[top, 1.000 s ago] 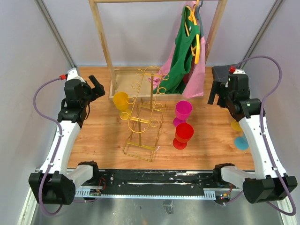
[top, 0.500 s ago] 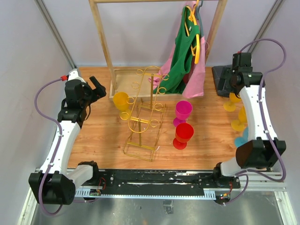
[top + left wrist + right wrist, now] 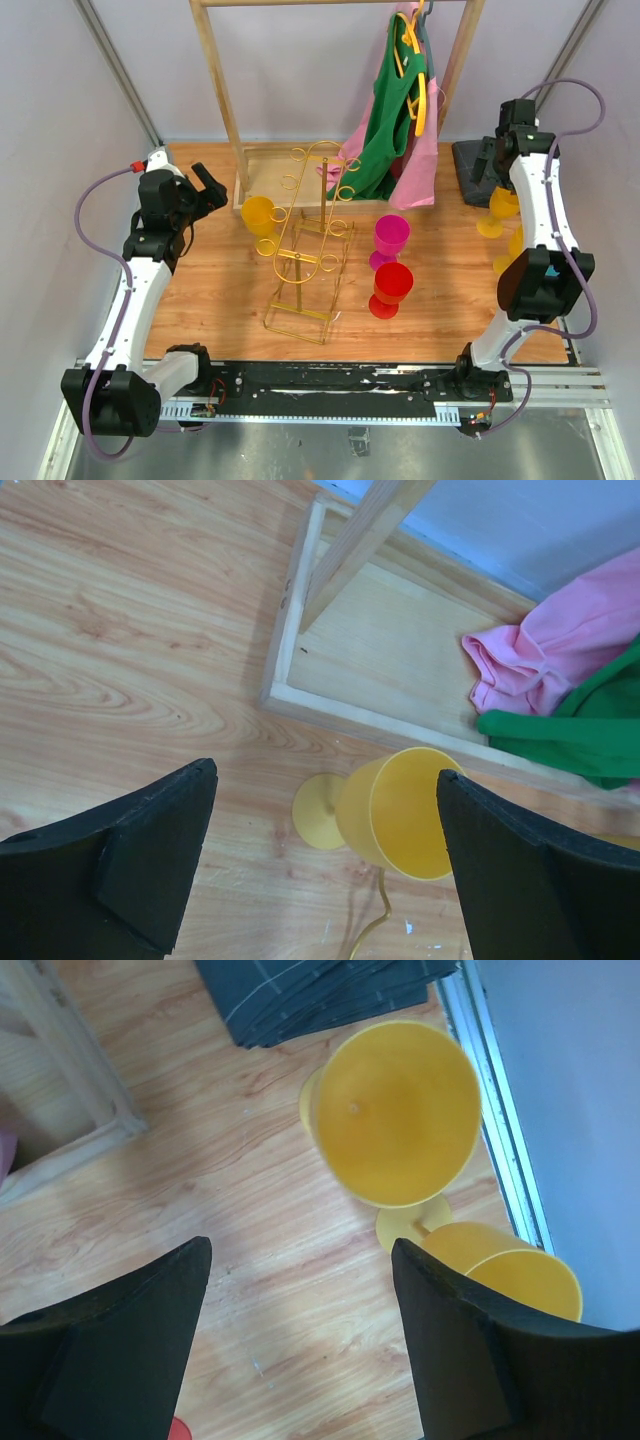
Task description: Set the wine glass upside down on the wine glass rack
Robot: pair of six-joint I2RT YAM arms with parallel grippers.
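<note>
glass (image 3: 395,1110): upright, far right of counter (image 3: 250,1260), below right fingers (image 3: 110,1340), well apart from rack (image 3: 305,256) | right fingers, left fingers (image 3: 120,850): spread, empty | handling: likely light, stiff, slick; take by bowl

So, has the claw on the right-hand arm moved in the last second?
Yes. The right gripper has swung toward the back right corner: it was over the black mat's near left part and is now at its right edge, above a yellow glass.
</note>
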